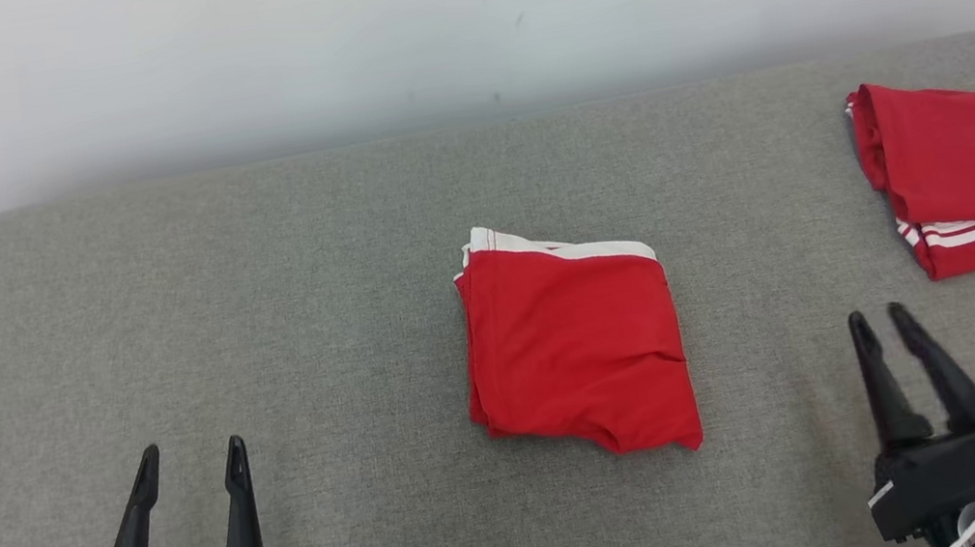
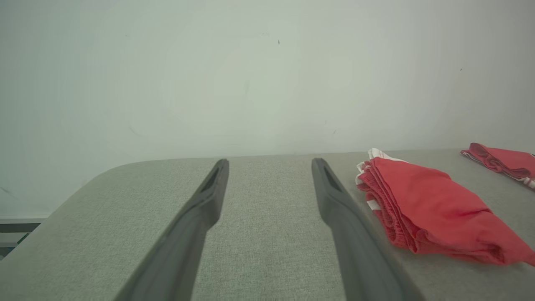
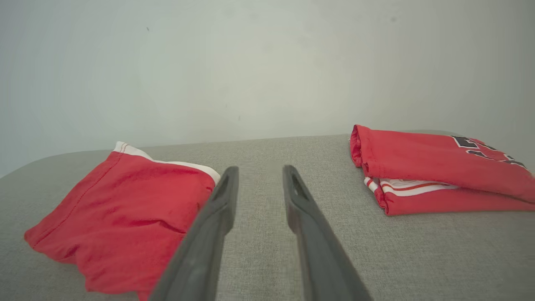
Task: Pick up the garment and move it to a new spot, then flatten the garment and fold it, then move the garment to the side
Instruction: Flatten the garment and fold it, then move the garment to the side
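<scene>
The red garment (image 1: pixel 573 348) is folded into a compact, roughly rectangular packet and lies flat near the middle of the grey fabric surface (image 1: pixel 257 300). A white band runs along its far edge. Stacked layers show at the edge on the robot's left (a gathered, elastic-looking seam there). The near edge is uneven, and the top is lightly creased.

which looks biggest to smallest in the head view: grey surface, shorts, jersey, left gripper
1. grey surface
2. shorts and jersey: about alike; the jersey is cut off at the frame edge
3. left gripper: looks smallest, but it is nearest the camera, so unsure
</scene>
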`<state>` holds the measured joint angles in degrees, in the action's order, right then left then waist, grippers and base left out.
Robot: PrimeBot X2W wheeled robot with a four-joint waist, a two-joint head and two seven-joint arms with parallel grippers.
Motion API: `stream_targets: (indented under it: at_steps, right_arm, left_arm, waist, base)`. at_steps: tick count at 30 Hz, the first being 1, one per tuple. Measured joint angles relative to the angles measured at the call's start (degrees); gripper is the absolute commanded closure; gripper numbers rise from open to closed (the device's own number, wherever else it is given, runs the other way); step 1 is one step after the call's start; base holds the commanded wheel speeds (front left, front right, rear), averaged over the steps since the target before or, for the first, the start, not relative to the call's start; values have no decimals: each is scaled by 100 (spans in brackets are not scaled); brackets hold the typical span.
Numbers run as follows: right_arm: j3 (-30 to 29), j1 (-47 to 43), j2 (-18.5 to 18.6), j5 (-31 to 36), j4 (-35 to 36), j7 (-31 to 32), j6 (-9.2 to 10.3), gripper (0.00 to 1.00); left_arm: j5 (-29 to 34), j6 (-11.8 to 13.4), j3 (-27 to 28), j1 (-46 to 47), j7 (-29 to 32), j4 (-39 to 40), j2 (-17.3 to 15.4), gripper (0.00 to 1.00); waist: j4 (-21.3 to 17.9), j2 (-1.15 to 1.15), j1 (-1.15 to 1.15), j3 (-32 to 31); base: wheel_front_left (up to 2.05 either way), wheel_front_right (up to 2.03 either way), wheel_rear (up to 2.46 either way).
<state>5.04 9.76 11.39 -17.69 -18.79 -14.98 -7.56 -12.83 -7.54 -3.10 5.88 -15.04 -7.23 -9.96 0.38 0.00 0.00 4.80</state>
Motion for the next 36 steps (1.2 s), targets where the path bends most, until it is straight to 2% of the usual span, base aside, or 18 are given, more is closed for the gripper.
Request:
stream_targets:
  at_steps: [8,18,36]
  right_arm:
    - [-344,-412,-241,318,336,-1,0,0]
    - [-479,-751,-517,588,539,1,0,0]
    - [-441,-747,-531,630,570,91,0,0]
  left_arm:
    - [23,0,141,-135,0,-113,-27,0]
    - [69,0,322,-295,0,-197,11,0]
    - [116,0,374,-313,0,-393,-40,0]
  waist:
    - [-9,0,0,-119]
    - [81,0,0,-197]
    - [127,0,0,-249]
  base:
    - [0,0,0]
    - [0,0,0]
    - [0,0,0]
